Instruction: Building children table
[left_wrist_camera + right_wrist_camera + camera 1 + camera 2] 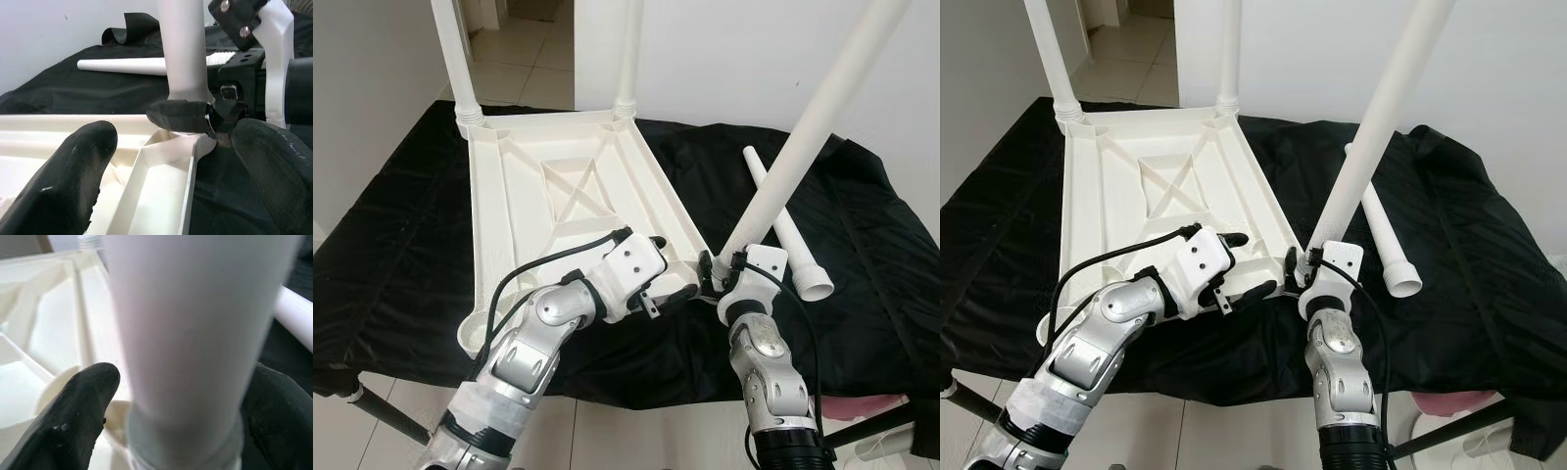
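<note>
My left gripper (658, 274) sits open at lower centre; my right gripper (717, 271), just right, is open around a leg.

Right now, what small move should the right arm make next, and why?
Probably press the leg into the corner socket. The right gripper's open fingers stand around its base at the upturned tabletop, and it stands upright, like the two fitted legs.
</note>
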Tool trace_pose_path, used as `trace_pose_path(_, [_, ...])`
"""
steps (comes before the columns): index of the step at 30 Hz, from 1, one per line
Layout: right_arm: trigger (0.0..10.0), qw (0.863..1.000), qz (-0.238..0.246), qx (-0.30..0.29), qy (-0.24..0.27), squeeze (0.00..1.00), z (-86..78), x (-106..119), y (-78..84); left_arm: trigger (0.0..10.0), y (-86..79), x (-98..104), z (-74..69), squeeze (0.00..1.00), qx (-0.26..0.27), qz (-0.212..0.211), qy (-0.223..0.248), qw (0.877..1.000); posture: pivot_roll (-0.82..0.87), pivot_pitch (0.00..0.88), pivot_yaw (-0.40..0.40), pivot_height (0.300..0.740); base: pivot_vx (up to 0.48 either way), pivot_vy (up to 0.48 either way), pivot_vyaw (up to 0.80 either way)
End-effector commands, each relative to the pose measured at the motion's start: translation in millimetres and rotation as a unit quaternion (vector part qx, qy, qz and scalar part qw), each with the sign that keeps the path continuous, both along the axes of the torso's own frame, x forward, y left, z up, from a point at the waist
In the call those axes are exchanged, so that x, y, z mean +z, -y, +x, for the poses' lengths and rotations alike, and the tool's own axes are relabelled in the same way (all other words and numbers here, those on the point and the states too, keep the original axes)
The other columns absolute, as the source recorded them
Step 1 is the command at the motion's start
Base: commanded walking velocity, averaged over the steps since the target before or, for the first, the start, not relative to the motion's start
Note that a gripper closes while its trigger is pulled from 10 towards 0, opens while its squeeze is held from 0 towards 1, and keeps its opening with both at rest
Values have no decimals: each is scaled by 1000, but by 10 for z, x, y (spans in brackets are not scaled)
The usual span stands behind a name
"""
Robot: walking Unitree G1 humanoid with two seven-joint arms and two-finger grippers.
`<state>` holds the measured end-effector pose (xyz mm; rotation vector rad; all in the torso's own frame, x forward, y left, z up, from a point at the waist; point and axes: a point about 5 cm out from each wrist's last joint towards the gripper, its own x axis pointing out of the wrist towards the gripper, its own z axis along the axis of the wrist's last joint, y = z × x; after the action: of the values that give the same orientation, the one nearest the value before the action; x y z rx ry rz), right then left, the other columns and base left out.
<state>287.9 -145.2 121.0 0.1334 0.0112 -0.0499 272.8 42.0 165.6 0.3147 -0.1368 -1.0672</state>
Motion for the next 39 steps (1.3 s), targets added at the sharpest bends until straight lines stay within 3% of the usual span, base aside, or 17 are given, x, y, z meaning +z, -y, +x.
trace_pose_path(1, [10000,1000,2,7,0,541,-9,-24,9,10000,25,11,-51,0,-29,-1,1,1000,-9,0,-77,740,0,0,0])
trace_pose_path(2, [10000,1000,-2,14,4,541,-10,-16,18,10000,19,9,-57,0,-32,0,0,999,-8,0,-78,740,0,0,0])
trace_pose_path(3, [10000,1000,0,23,9,0,-13,-6,44,10000,12,4,-56,0,-30,1,-2,1000,-8,0,-78,740,0,0,0])
trace_pose_path(12, [10000,995,-33,83,35,0,-53,31,260,10000,9,-4,-81,0,-33,2,-7,999,-13,0,-77,740,0,0,0])
trace_pose_path(19, [10000,981,-66,173,52,0,26,12,489,10000,92,-27,-166,0,-66,-7,-35,997,-14,0,-72,740,0,0,0])
trace_pose_path(22, [10000,977,-77,193,54,0,46,6,493,10000,108,-52,-185,0,-70,-3,-39,997,-16,0,-68,740,0,0,0])
trace_pose_path(23, [10000,966,-100,232,58,0,92,10,485,10000,136,-90,-229,0,-81,5,-44,996,-15,0,-63,740,0,0,0])
trace_pose_path(36, [10000,936,-174,297,68,0,291,24,519,10000,170,-100,-222,0,-85,6,-56,995,-10,0,-65,740,0,0,0])
trace_pose_path(38, [9686,931,-187,306,67,0,307,16,515,10000,174,-134,-233,0,-83,6,-65,994,-10,0,-67,740,0,0,0])
trace_pose_path(39, [4902,932,-184,306,66,0,314,12,514,10000,176,-138,-233,0,-82,5,-67,994,-8,0,-69,740,0,0,0])
